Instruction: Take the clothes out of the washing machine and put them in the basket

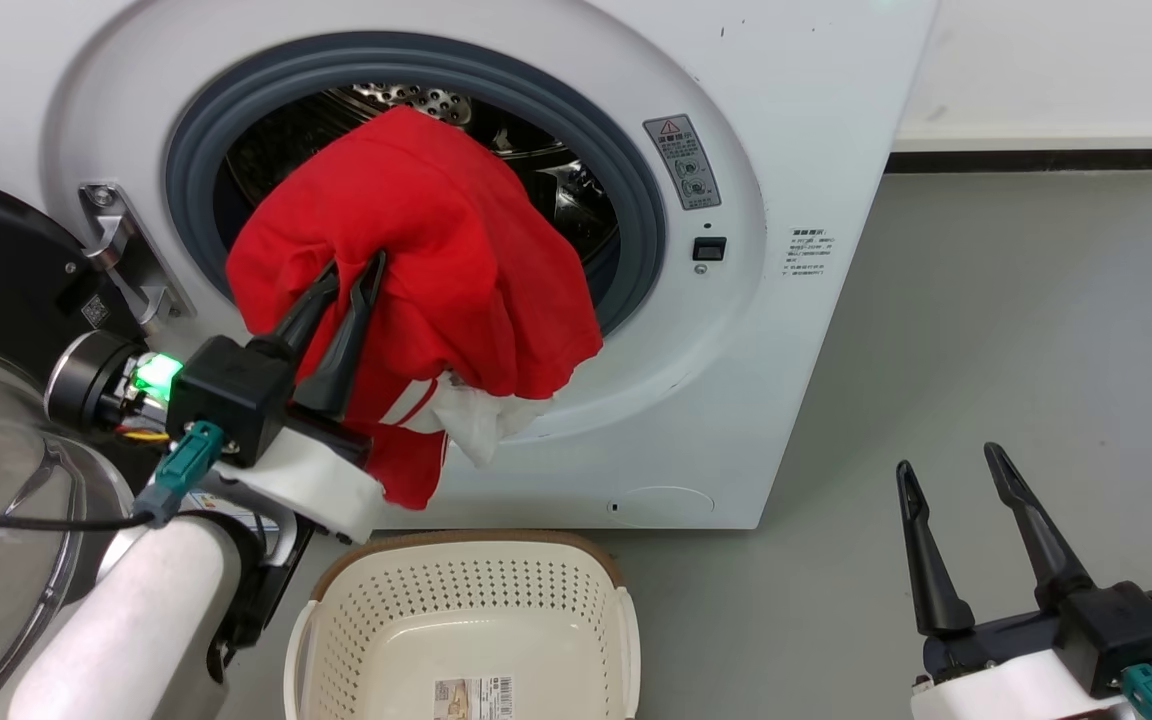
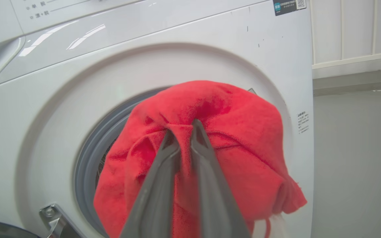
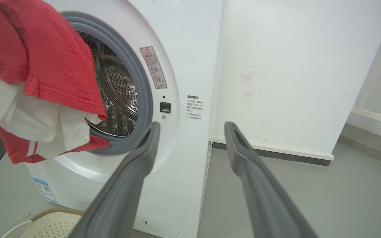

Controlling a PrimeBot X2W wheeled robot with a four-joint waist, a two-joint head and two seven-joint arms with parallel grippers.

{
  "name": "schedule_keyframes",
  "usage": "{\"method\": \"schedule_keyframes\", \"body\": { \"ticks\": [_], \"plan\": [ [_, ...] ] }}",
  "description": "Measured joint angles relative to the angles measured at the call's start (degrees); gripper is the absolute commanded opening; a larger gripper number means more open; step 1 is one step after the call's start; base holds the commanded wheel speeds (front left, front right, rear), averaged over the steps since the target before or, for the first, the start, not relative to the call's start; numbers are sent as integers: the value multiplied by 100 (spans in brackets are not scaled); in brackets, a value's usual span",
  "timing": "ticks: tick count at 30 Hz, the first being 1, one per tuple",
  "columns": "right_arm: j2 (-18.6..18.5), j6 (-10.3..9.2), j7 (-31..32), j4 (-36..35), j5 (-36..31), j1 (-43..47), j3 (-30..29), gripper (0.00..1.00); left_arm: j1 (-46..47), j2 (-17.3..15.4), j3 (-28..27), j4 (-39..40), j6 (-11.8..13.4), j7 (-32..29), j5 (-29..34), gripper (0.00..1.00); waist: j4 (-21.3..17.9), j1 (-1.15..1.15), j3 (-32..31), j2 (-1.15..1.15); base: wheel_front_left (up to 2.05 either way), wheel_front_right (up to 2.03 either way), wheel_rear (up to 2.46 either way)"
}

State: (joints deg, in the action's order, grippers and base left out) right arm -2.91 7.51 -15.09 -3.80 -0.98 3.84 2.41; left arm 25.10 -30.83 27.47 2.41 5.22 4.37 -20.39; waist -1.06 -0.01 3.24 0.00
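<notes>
Where left tool [image 1: 354,266] pinches, red garment [image 1: 466,230] bunches — white underneath.

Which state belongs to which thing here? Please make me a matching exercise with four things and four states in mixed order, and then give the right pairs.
Things
1. clothes
2. basket
3. left gripper
4. right gripper

States
A. open, holding nothing
B. stands on the floor
C. shut on red fabric
D. hangs partly out of the washing machine

Pairs: 1-D, 2-B, 3-C, 4-A
</notes>
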Motion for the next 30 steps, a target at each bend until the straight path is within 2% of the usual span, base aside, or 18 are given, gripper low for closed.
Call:
{"method": "schedule_keyframes", "body": {
  "ticks": [7, 14, 23, 30],
  "plan": [
    [0, 0, 0, 20, 0, 72, 1, 100, -388, -196, -35, 851, 190, -298, -57, 0, 45, 0, -83, 0, 0, 0, 0],
    [0, 0, 0, 11, -3, 41, -10, 100, -771, -226, 191, 936, 160, -398, -119, 0, 45, 0, 37, 0, 0, 0, 0],
    [0, 0, 0, -44, -48, -163, -48, 100, -1122, 59, 625, 372, -27, -258, -275, 0, 38, 1, 460, 0, 0, 0, 0],
    [0, 0, 0, -142, -102, -501, -71, 100, -1129, 359, 864, -591, -259, 12, -367, 0, 14, 1, 1020, 0, 0, 0, 0]
  ]
}}
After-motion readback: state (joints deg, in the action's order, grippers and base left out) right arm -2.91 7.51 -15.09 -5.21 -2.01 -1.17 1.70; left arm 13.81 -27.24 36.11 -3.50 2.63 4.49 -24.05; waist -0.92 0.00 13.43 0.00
